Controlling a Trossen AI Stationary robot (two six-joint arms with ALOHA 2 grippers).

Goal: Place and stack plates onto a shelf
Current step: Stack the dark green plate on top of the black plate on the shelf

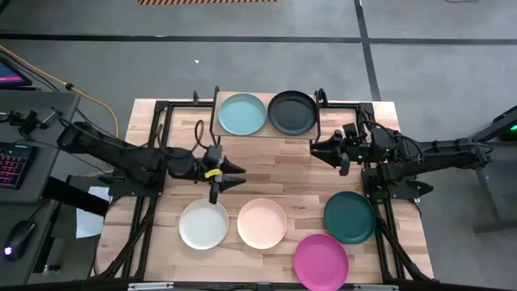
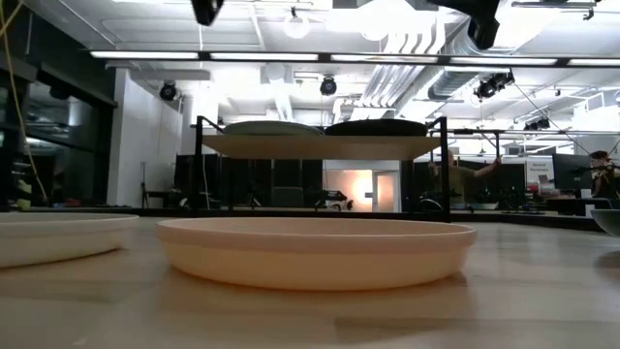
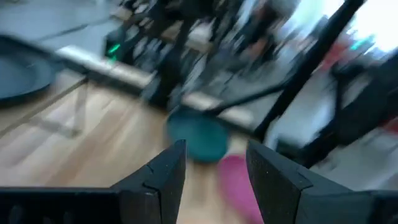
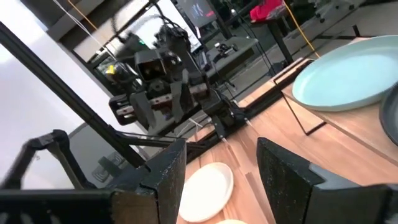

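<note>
The shelf (image 1: 266,136) stands at the table's far edge and carries the light teal plate (image 1: 241,114) and the black plate (image 1: 291,111) side by side. On the tabletop near the front lie the white plate (image 1: 203,224), the peach-pink plate (image 1: 262,222), the dark teal plate (image 1: 350,217) and the magenta plate (image 1: 321,260). My left gripper (image 1: 230,179) hovers open above the table, left of centre, just beyond the white plate. My right gripper (image 1: 317,149) hovers open in front of the shelf's right end. Neither holds anything.
Black metal frames (image 1: 149,194) run along both sides of the table under the arms. A keyboard (image 1: 11,166) and a mouse (image 1: 20,239) sit on a side desk to the left. Bare wood lies between the shelf and the front row of plates.
</note>
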